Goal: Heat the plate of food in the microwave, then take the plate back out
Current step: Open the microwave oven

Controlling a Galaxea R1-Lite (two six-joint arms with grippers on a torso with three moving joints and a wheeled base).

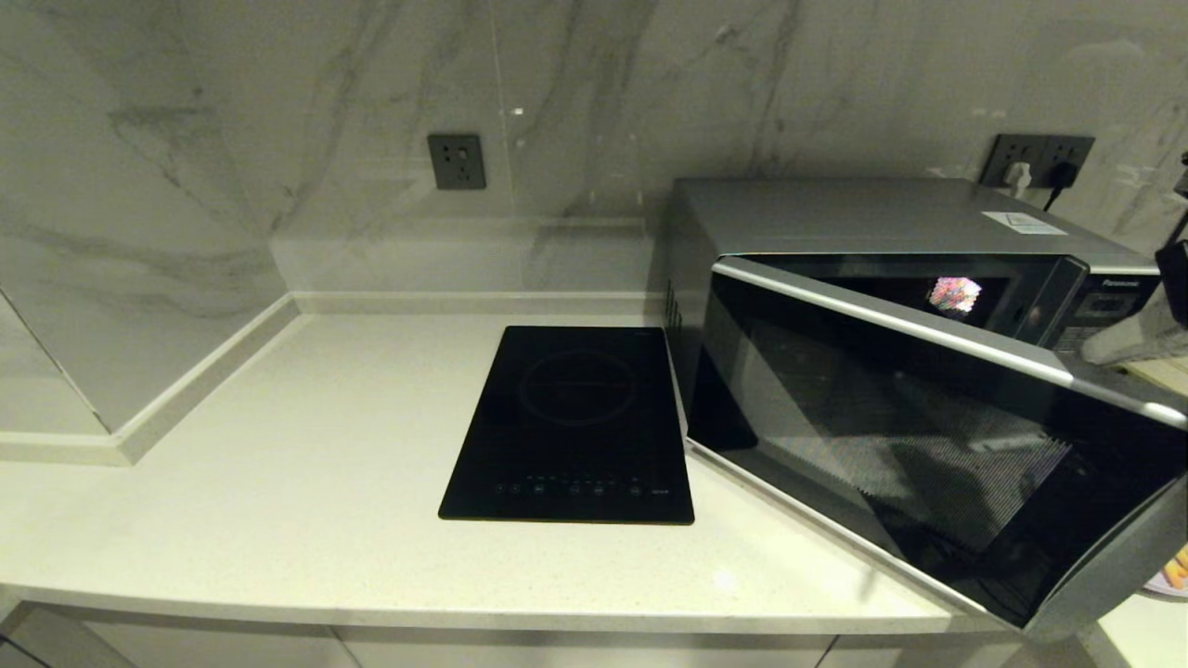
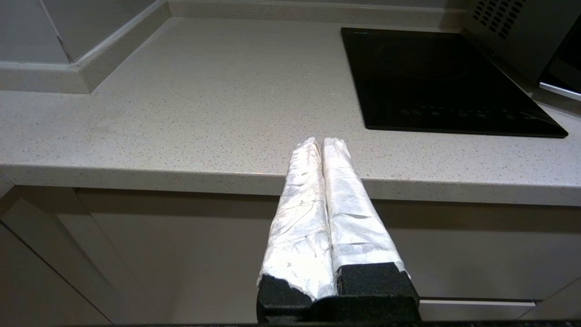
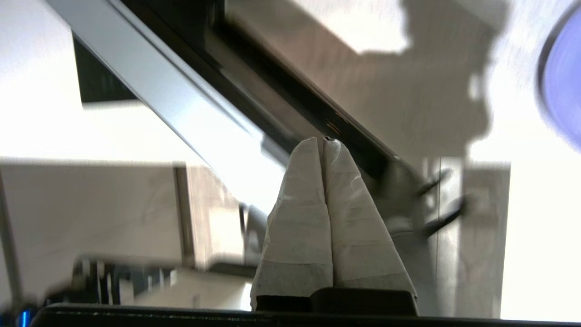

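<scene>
Head view: a speckled pale stone tabletop (image 1: pixel 278 482) meets a grey-veined marble wall (image 1: pixel 278 111) along a low matching upstand. A dark wall socket (image 1: pixel 456 161) sits at 11 o'clock from the flat black glass cooktop (image 1: pixel 571 427), a glossy rectangle with a faint ring and a row of touch marks along its near edge. At 3 o'clock from the cooktop stands the microwave (image 1: pixel 882 218), a boxy silver-grey metal shell; its dark glass door (image 1: pixel 928 455), perforated mesh behind the pane and edged by a brushed silver strip, is swung partly open toward the viewer. The plate of food (image 1: pixel 1177 571) shows only as a sliver of pale rim with orange pieces at the frame's far right edge, at about 4 o'clock from the door. The right claw (image 1: pixel 1128 339), wrapped in white crinkled tape, is at the microwave's right front, near the button panel; the right wrist view (image 3: pixel 324 145) shows its fingers pressed together, holding nothing, tips near the door's edge. The left claw (image 2: pixel 322 145), likewise wrapped and pressed together, is parked in front of the tabletop's near edge above pale cabinet fronts (image 2: pixel 181 254).
</scene>
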